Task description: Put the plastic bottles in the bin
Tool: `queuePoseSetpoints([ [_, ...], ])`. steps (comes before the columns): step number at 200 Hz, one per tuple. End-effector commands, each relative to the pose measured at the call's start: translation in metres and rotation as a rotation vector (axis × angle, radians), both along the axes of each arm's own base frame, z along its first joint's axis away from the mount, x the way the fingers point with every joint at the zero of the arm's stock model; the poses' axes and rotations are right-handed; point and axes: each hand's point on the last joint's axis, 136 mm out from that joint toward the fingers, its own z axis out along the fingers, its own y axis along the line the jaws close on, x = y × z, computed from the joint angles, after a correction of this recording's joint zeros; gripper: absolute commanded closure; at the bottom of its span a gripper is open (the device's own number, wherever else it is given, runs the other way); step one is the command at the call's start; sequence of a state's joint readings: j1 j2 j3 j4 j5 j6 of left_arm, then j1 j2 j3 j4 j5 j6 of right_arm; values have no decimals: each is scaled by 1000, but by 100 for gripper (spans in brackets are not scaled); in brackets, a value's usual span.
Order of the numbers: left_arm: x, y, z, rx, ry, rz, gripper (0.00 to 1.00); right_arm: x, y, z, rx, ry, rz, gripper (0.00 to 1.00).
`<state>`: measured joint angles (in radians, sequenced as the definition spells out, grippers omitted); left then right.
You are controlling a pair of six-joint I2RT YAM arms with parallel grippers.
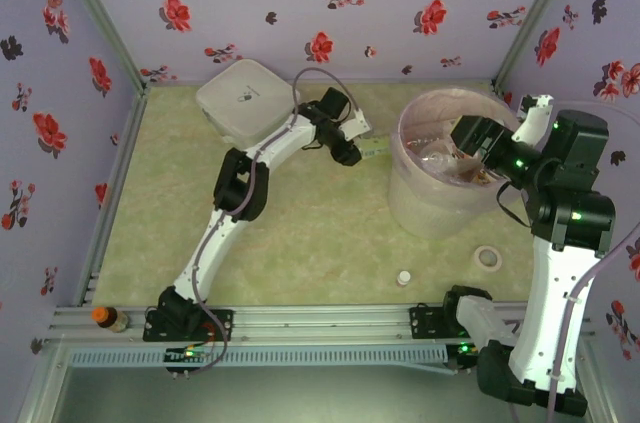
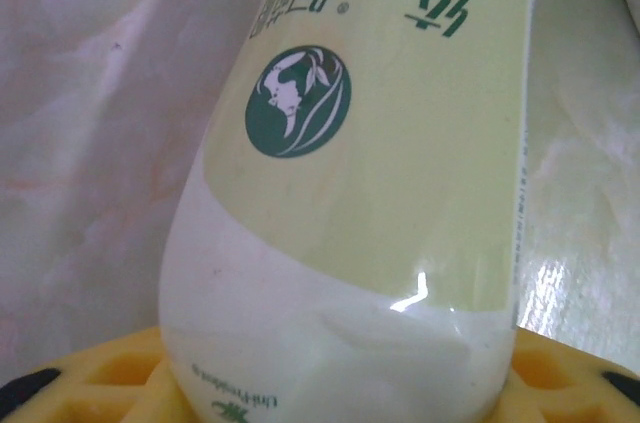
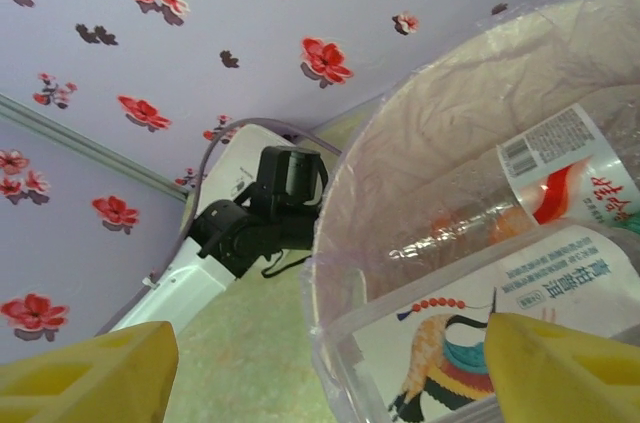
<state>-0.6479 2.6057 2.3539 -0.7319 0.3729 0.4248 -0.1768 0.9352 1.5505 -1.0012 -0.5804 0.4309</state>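
Note:
A plastic bottle (image 1: 377, 148) with a pale green label lies on the table just left of the bin (image 1: 425, 213). My left gripper (image 1: 352, 148) is shut on it. In the left wrist view this bottle (image 2: 380, 193) rises from between the yellow fingers (image 2: 110, 373). The bin (image 3: 420, 133) is a round translucent bucket with a pink liner, and it holds several bottles, one with a white and red label (image 3: 570, 173). My right gripper (image 1: 480, 143) hovers over the bin. In the right wrist view the right gripper (image 3: 325, 383) is open and empty. Another bottle (image 1: 108, 318), orange-capped, rests on the near rail at the left.
A white lidded box (image 1: 250, 98) stands at the back left, close behind the left arm. A small white cap (image 1: 403, 278) and a tape ring (image 1: 488, 258) lie in front of the bin. Flowered walls close in the back and both sides.

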Motion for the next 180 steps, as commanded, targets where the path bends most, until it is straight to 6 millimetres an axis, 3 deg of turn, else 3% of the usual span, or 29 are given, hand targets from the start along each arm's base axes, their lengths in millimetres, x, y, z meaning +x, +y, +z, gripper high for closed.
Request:
queuePoseSetpoints([
  [1,10,7,31,-32,-59,52,59,-2,7,13,41,-50,33,19],
  [16,14,9,45,-73,-74,90,65,-2,10,17,60,-62,48,19],
  [50,17,28,80,-180,-114,199,65,-1,12,30,89,-123,51,19],
  [80,19,63,128,-332,-171,350,67,5,14,52,123,-222,64,18],
  [92,18,76,158,-394,-197,408,71,9,17,67,159,-268,79,18],
  [118,10,117,200,-400,-269,603,75,19,27,95,256,-336,141,19],
  [140,-12,142,231,-470,-289,697,77,28,43,97,228,-338,183,19],
  [180,-79,148,270,-719,-214,715,88,50,86,71,111,-266,265,14],
])
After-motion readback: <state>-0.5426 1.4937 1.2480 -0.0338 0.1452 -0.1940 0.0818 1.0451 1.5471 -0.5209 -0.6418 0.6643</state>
